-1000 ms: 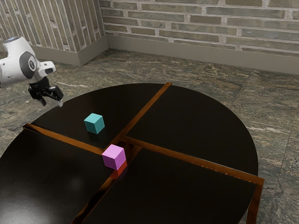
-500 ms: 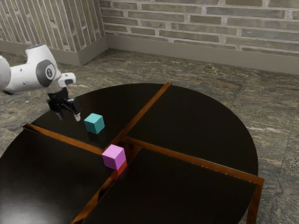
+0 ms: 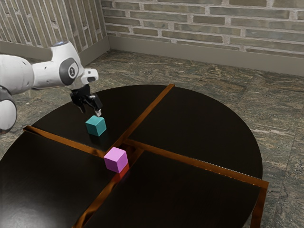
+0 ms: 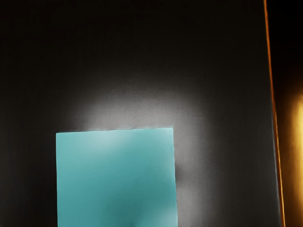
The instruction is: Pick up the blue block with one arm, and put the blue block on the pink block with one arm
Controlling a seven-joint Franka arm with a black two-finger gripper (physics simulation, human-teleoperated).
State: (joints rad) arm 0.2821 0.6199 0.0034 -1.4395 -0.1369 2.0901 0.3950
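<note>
Neither of the 2 steps is done: my jaws hang parted and empty just above the blue block [image 3: 96, 125], which sits on the bench [image 3: 199, 123] apart from the pink block [image 3: 116, 159], so grasp, carry and stacking remain.

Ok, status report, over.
Claw open, above the blue block, not gripping. Blue block on the table, apart from the pink block. Pink block's top bare, nothing in the way.
</note>
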